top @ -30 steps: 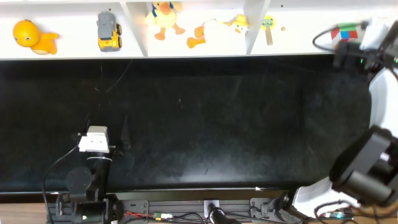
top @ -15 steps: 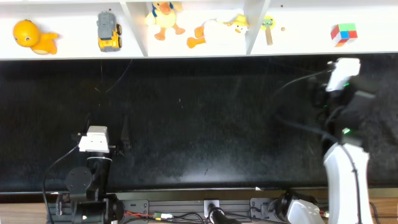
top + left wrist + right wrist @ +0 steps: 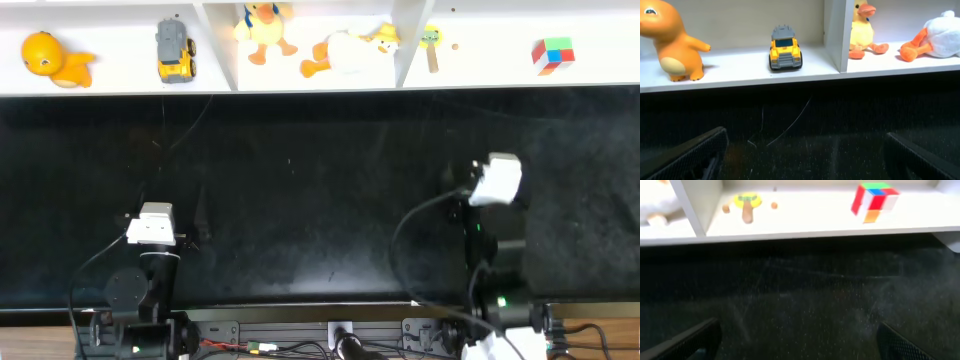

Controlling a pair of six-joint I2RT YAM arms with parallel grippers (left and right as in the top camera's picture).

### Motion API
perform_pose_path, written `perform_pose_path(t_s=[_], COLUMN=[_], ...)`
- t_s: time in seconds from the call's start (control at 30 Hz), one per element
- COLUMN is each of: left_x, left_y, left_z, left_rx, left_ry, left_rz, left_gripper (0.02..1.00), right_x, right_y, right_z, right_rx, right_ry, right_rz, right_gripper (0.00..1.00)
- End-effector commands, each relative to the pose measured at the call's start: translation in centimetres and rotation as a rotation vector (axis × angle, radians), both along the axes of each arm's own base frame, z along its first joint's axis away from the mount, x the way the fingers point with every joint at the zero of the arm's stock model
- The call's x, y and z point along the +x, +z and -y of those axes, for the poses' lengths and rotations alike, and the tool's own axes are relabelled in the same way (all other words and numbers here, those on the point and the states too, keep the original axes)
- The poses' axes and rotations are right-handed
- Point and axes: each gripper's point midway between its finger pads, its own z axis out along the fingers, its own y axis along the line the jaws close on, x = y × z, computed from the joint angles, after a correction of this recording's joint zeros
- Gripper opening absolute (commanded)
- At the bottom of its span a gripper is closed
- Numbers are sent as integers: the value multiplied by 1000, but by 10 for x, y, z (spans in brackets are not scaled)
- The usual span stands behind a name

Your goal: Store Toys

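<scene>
The long white shelf (image 3: pixel 300 84) runs along 12 o'clock of the black surface (image 3: pixel 320 190). Every toy I can see sits in it, so the storing looks about done. From 10 o'clock round to 2 o'clock come the round orange plastic dinosaur (image 3: pixel 48 55), the little yellow toy truck (image 3: pixel 176 52), the yellow plush duck (image 3: pixel 264 28), the white plush duck with orange feet (image 3: pixel 343 52), the small wooden peg with a yellow top (image 3: pixel 431 40) and the many-coloured cube (image 3: pixel 553 52). Walls split the shelf, two toys to each part. The left gripper (image 3: pixel 805 160) at 8 o'clock and the right gripper (image 3: pixel 797 342) at 4 o'clock are spread wide and hold nothing. They face the shelf, well apart from the toys, maybe because no toy needs carrying.
</scene>
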Motion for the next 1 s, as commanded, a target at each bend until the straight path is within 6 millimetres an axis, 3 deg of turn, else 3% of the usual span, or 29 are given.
perform_pose_path(t_s=[0.03, 0.2, 0.33, 0.57, 1.0], left_x=[-1, -1, -1, -1, -1], left_y=[1, 1, 1, 1, 1], left_z=[4, 4, 4, 4, 4], left_rx=[11, 11, 11, 11, 11], left_ry=[-19, -19, -19, -19, -19], left_rz=[6, 7, 7, 7, 7], left_gripper=[996, 998, 998, 998, 998], right_x=[-11, -18, -21, -25, -25], right_y=[4, 3, -10, 18, 16], right_z=[2, 3, 3, 2, 1], right_rx=[97, 131, 132, 118, 120], right_ry=[-2, 34, 45, 56, 60], right_rz=[110, 204, 239, 373, 365], right_gripper=[996, 996, 996, 993, 996])
